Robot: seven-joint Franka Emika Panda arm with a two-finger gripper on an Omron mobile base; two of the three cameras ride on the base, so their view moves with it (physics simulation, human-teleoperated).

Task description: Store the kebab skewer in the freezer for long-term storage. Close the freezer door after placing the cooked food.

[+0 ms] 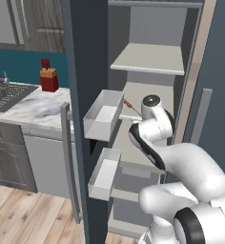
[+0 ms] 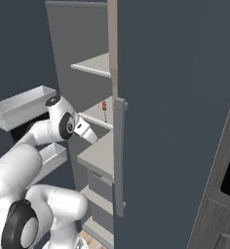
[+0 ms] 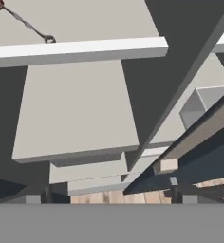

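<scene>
No readable writing or brand anywhere; freezer door (image 1: 83, 71) faces show no legible marks from these angles.

Counts: 1 kebab skewer (image 1: 130, 106), 2 white bins on the inner side of the freezer door – upper bin (image 1: 103, 115), lower bin (image 1: 105, 172). Freezer (image 1: 150, 95) shows several pale shelves stacked; upper shelf (image 1: 150, 59) bare. 1 red knife block (image 1: 49, 76) w/ red handles, on the marble counter (image 1: 33, 107) left of the freezer door, 1 sink (image 1: 5, 94) further left. 1 long grey handle (image 1: 69, 162) on the open door, 1 on the shut right door (image 2: 119, 155).

Skewer lies on the freezer's mid shelf (image 3: 76, 47), near its front edge; red chunk at one end, thin stick w/ ring end pointing toward the shelf lip. Nothing touches it.

Gripper (image 3: 114, 194): jaws spread wide, holding nothing; tips sit low in hand view, below the skewer's shelf, apart from the skewer. Arm wrist is inside the freezer opening, beside the upper bin. Freezer door stands open.
</scene>
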